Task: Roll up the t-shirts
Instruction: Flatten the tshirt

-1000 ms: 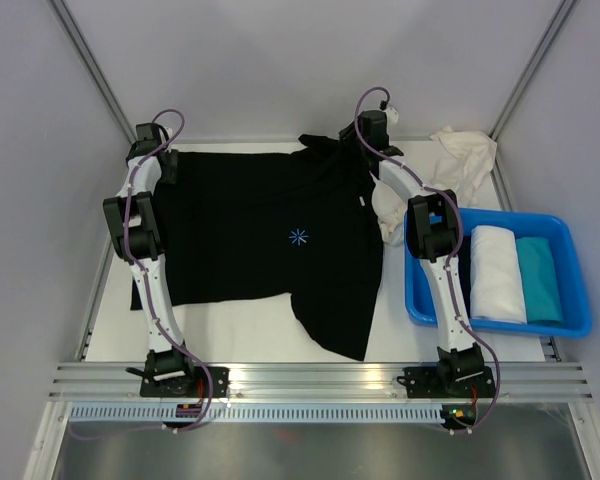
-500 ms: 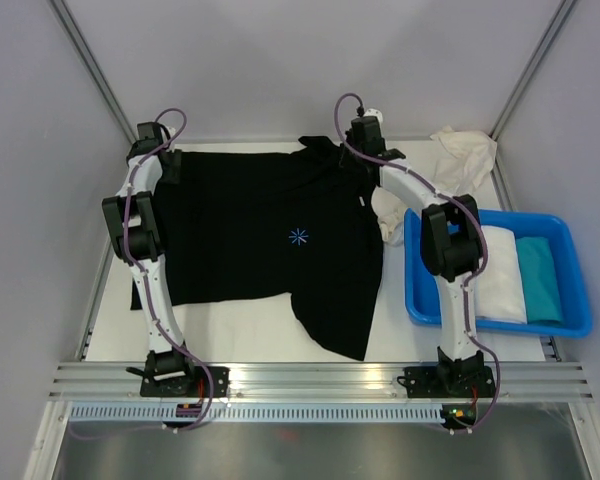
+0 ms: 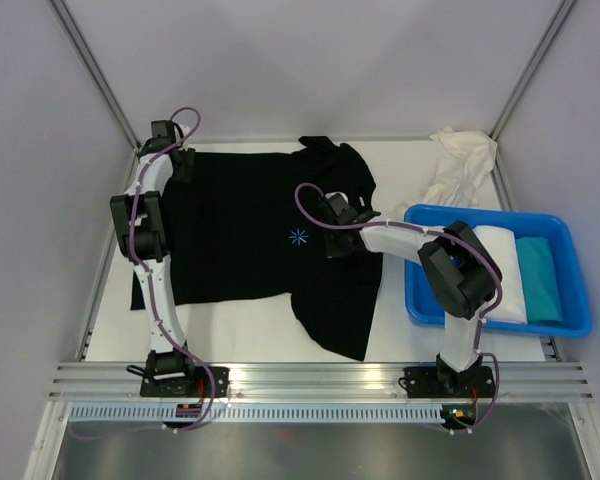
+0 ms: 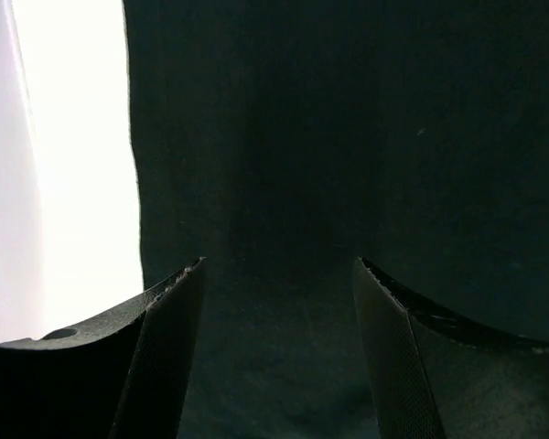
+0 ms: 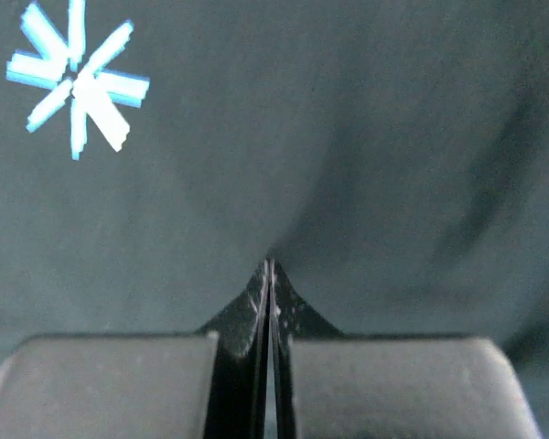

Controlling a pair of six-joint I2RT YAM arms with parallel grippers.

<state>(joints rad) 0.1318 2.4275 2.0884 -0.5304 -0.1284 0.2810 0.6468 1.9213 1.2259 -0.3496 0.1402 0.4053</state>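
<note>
my right gripper [image 5: 270, 267] is clenched tight, with no gap showing between its two tips. it sits down on the chest of the black t-shirt [image 3: 240, 230], which lies spread flat across the table [image 3: 240, 330], collar toward the right side. the light-blue star mark [image 5: 76, 78] is just beside my tips, up and to the left in my wrist view. the cloth dips into a soft crease right where the tips meet it. i cannot tell whether a pinch of fabric is caught between them or whether they only press on top.

my left gripper [image 4: 277, 265] is spread wide and holds nothing. it hangs over the far left part of the same shirt, close to its left edge. dark cloth fills the space between the fingers, and bare table shows bright beyond that edge.

off to my right stands the blue tub [image 3: 578, 285], well apart from both grippers. a rolled white t-shirt [image 3: 505, 285] and a teal t-shirt [image 3: 540, 280] lie in it side by side. a cream t-shirt [image 3: 460, 160] lies crumpled at the far right corner of the table, behind the tub.
</note>
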